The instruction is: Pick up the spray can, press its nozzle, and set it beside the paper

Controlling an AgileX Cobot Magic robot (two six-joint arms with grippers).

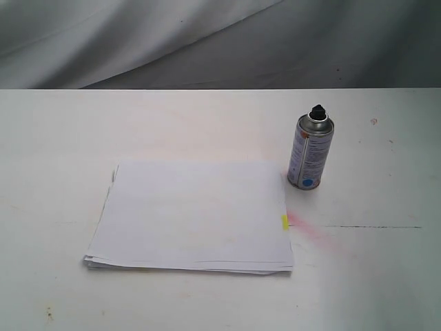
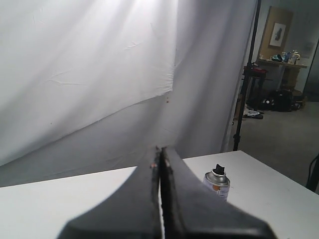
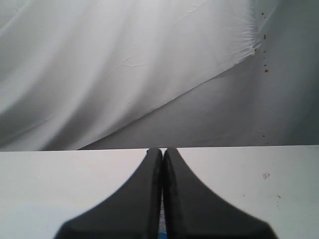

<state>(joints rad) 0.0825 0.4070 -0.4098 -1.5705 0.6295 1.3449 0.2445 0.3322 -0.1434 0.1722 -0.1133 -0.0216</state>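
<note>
The left claw (image 2: pixel 160 149) is sitting clenched, its two dark fingers pressing together with nothing between them, touching none of the task's things. Ahead of its tips and well apart, the spray can (image 1: pixel 311 155) is standing upright on the desk (image 1: pixel 62 124), its black nozzle (image 1: pixel 318 111) pointing up from the silver dome. The paper (image 1: pixel 189 214) is lying flat as a thin, slightly fanned stack. The can is resting just beside the stack's far corner on the right arm's side, not touching it, and a yellow tab (image 1: pixel 284 221) is sticking out of that same edge. The right claw (image 3: pixel 162 149) is likewise clenched and empty, facing across the desk toward the grey backdrop (image 3: pixel 149 74). The can is not showing clearly in its view, so its distance from this claw cannot be told.

The can is looking like a small, stiff metal cylinder, probably light, with a smooth printed wall that is likely slippery. Being tall and narrow, it would probably tip if nudged near the top. The safest hold seems to be around the middle of the body, fingers on opposite sides below the dome, leaving the nozzle free. That small plastic button is probably asking for a straight downward push, since an off-centre one could twist the can in the grip.
</note>
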